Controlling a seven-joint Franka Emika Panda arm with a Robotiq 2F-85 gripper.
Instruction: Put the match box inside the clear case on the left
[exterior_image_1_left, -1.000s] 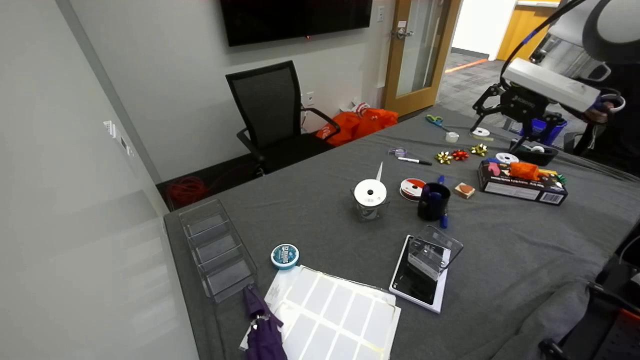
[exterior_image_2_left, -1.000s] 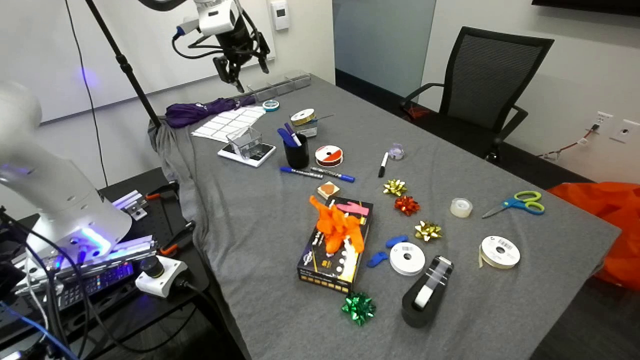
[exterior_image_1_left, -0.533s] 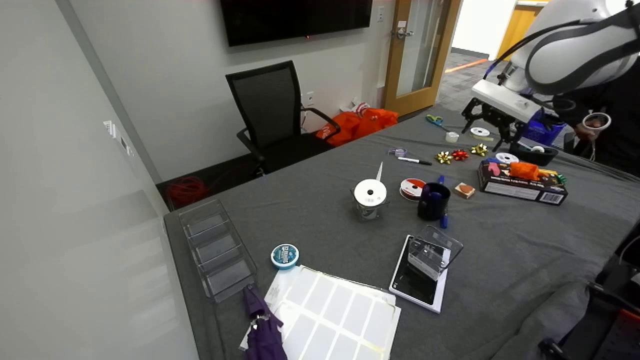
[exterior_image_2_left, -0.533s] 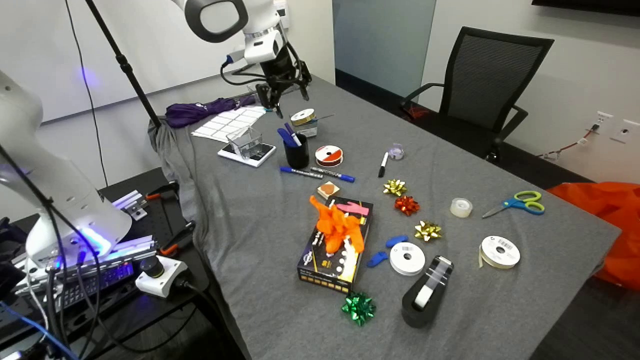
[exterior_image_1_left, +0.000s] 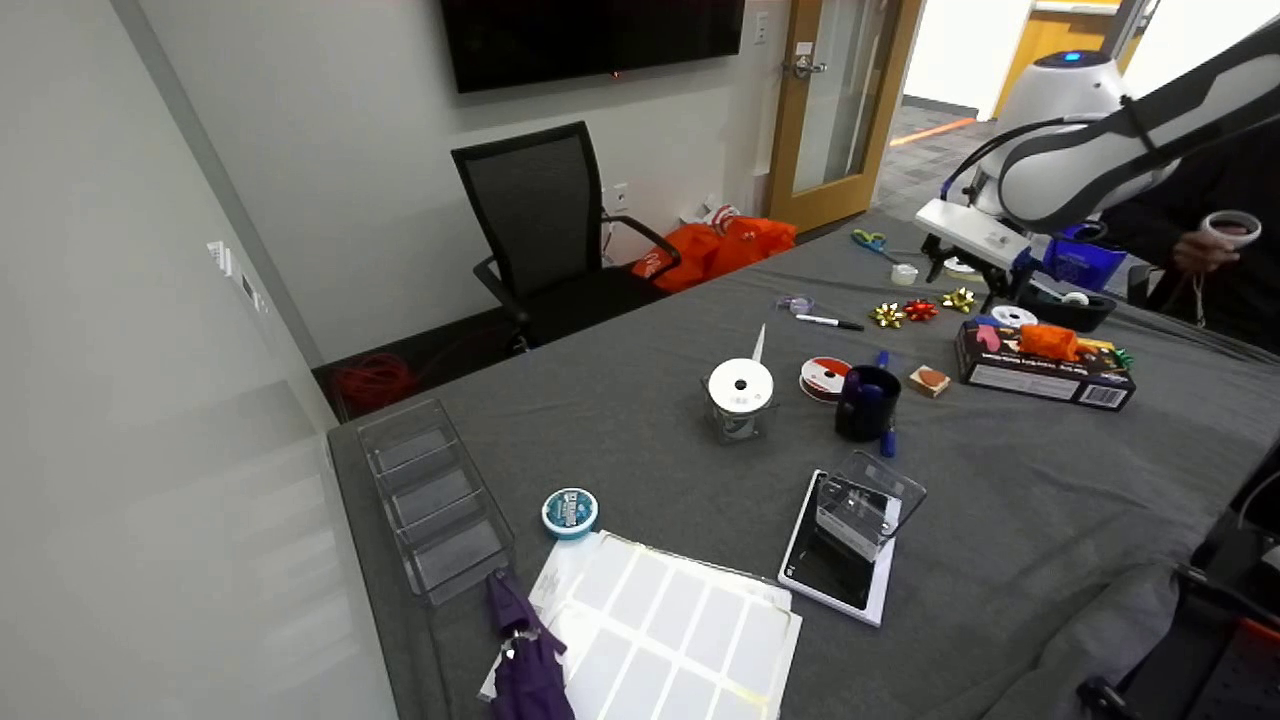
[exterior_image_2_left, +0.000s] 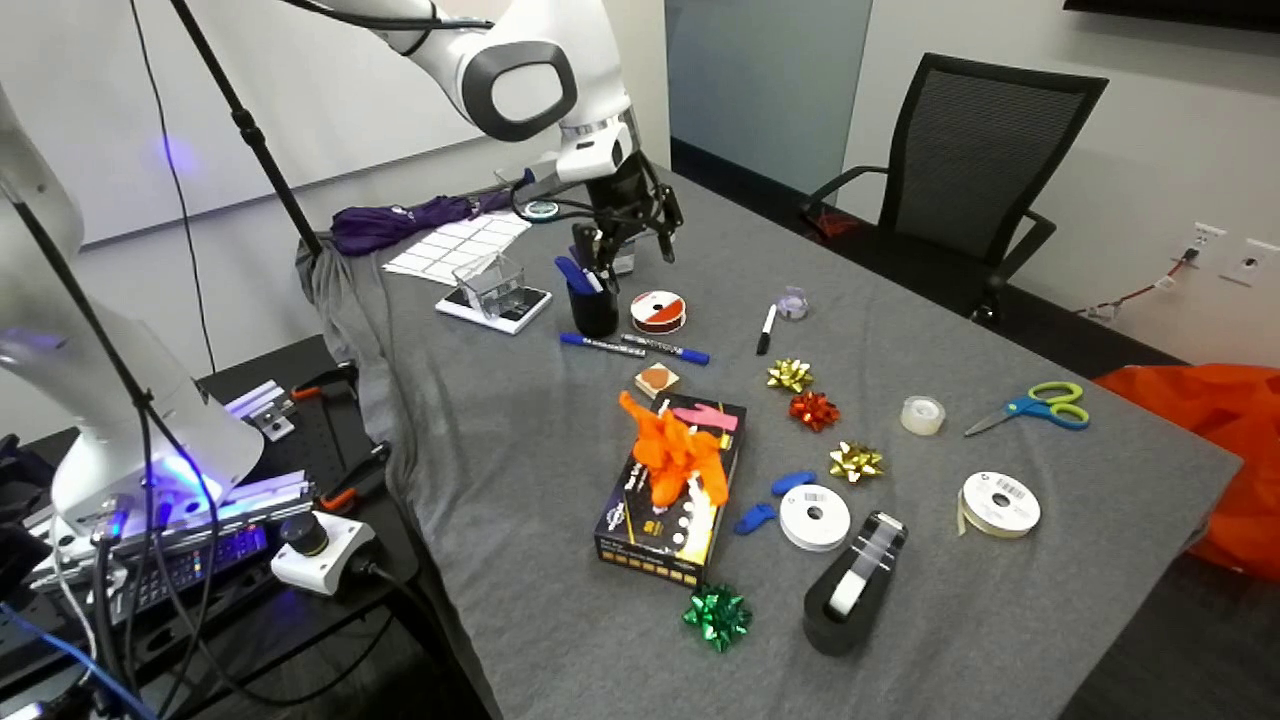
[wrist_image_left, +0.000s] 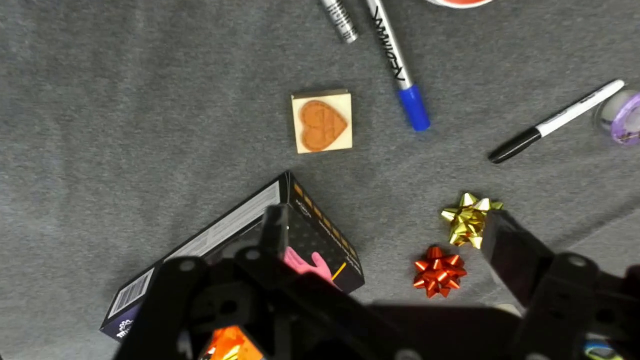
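Observation:
A small pale block with an orange heart on top (wrist_image_left: 322, 124) is the nearest thing to a match box; I cannot tell that it is one. It lies on the grey cloth, also in both exterior views (exterior_image_1_left: 929, 380) (exterior_image_2_left: 656, 379). A long flat see-through tray with dividers (exterior_image_1_left: 441, 512), at the far left of an exterior view, best fits the clear case. It is mostly hidden by the arm in an exterior view. My gripper (wrist_image_left: 385, 220) is open and empty above the table, beyond the block's lower right in the wrist view; it shows in both exterior views (exterior_image_1_left: 962, 290) (exterior_image_2_left: 636, 262).
A black glove box (exterior_image_2_left: 650, 510) with an orange glove, bows (wrist_image_left: 440, 272), markers (wrist_image_left: 395, 55), a pen cup (exterior_image_2_left: 594, 312) and ribbon spools (exterior_image_2_left: 658, 312) lie around. A tablet (exterior_image_1_left: 835, 580) bears a clear box (exterior_image_1_left: 870, 500). A tape dispenser (exterior_image_2_left: 860, 590) stands near the table's front.
My gripper has moved right and down in an exterior view, away from the whiteboard toward the middle of the table. It stays open. The table objects have not moved.

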